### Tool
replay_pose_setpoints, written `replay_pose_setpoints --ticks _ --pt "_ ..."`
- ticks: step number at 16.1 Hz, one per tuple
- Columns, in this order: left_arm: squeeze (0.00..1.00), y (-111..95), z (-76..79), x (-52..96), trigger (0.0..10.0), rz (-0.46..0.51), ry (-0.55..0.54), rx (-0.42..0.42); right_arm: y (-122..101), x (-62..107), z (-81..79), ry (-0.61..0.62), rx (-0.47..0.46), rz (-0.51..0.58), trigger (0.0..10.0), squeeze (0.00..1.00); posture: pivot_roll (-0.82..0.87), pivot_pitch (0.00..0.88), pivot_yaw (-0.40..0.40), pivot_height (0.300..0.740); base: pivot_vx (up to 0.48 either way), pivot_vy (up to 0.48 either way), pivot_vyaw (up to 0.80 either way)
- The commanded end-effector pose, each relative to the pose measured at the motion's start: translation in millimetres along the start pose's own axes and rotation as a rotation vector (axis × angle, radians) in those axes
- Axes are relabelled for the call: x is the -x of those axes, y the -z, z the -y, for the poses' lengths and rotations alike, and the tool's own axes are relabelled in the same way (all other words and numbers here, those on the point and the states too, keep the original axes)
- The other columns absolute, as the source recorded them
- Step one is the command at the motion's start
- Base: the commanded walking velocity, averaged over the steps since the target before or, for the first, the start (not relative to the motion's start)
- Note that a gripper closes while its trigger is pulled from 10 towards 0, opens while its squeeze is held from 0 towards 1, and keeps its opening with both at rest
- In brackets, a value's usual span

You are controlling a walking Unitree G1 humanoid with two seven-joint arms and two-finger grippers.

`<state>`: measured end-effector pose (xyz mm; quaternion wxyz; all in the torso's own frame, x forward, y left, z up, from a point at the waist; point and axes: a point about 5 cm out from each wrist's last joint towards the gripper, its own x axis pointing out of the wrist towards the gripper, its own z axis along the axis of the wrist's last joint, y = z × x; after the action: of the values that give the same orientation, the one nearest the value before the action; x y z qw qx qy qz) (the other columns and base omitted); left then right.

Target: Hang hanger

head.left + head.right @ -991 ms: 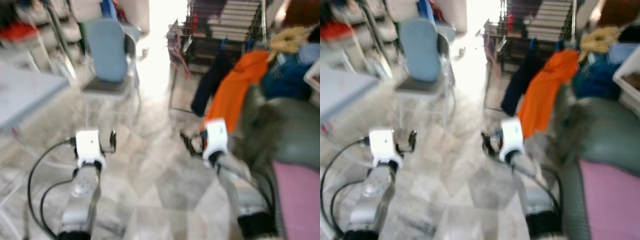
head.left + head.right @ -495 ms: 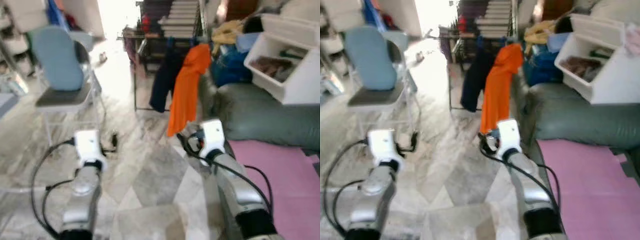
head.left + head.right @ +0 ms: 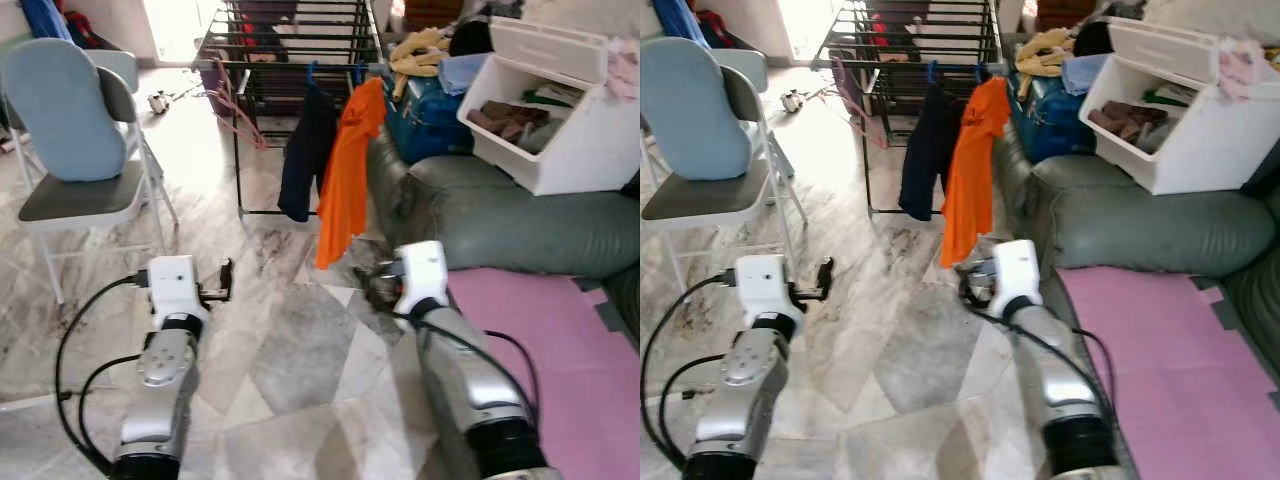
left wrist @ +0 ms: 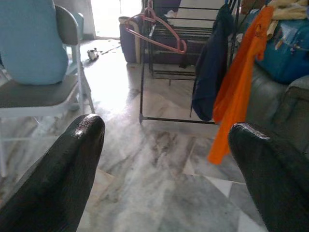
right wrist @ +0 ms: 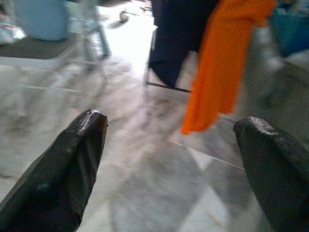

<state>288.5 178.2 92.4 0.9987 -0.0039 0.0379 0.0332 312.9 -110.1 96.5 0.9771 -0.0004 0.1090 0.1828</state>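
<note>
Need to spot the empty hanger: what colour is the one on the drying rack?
Pink hanger, clearest in the left wrist view.

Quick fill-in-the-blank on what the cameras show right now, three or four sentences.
1. The shirt hanging on the drying rack beside the dark garment is ____ in colour.
2. An empty ____ hanger hangs from the rack.
3. The white bin sits on the green ____.
4. Both the left gripper and right gripper hold ____.

Missing words: orange; pink; sofa; nothing
</note>
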Motion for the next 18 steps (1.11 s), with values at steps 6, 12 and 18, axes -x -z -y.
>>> replay_pose_setpoints --ticks 6,12,18 --pt "0.00 -2 1.0 -3.6 10.0 -0.001 0.010 -0.023 -9 -2.4 2.7 0.002 -0.007 0.039 10.0 0.00 -0.04 0.000 0.018 0.740 0.000 0.441 0.00" --pt "0.00 -3 1.7 -2.1 10.0 0.015 0.014 -0.060 -12 -0.9 8.4 0.070 0.010 0.076 10.0 0.00 -0.04 0.000 0.029 0.740 0.000 0.240 0.00" --pt "0.00 4 -8.6 12.4 10.0 0.010 0.018 -0.107 -9 14.4 38.0 0.252 0.087 0.112 10.0 0.00 -0.04 0.000 0.037 0.740 0.000 0.000 0.00"
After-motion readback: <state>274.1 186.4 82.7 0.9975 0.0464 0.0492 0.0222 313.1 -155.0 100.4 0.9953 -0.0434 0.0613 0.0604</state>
